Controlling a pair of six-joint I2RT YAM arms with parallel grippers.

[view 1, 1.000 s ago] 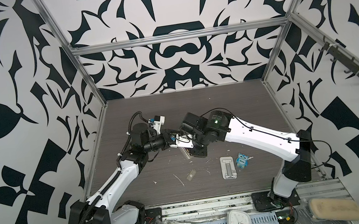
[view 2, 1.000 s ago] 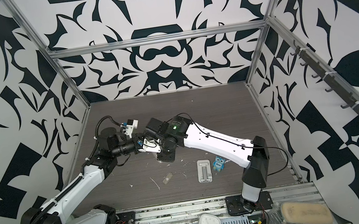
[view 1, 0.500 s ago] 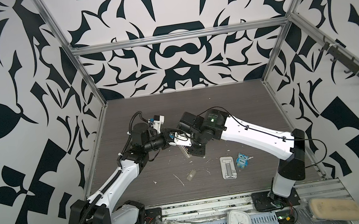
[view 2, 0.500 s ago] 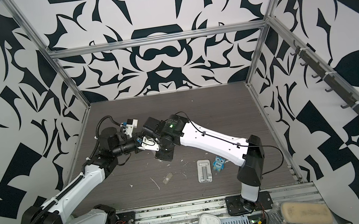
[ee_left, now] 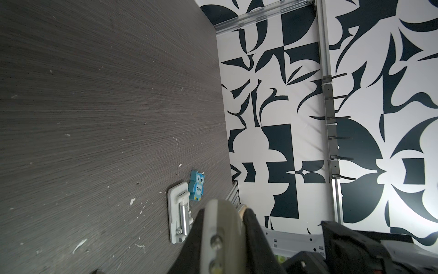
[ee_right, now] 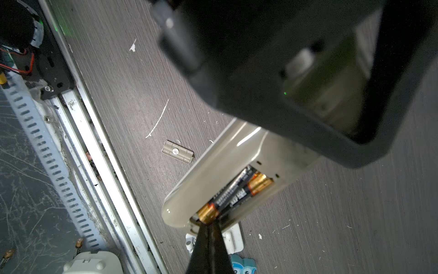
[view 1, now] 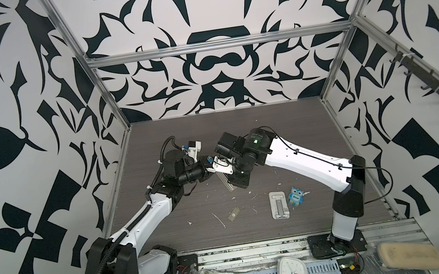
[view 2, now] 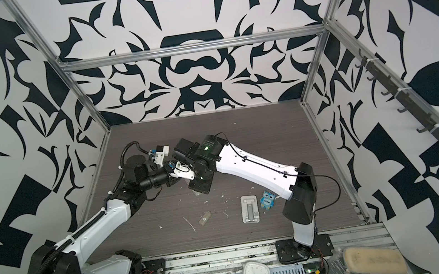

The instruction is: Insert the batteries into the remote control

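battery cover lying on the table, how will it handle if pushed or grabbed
The battery cover looks thin, flat, rigid plastic: probably light and stiff. Lying flat on the table, it would likely slide rather than roll, and may be hard to pinch.

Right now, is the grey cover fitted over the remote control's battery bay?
No, the cover lies on the table apart from the remote control, whose open bay shows both batteries.

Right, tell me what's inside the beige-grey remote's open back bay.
Two dark, gold-banded cylindrical batteries lie side by side; the shut black right gripper hides one end of the remote bay.
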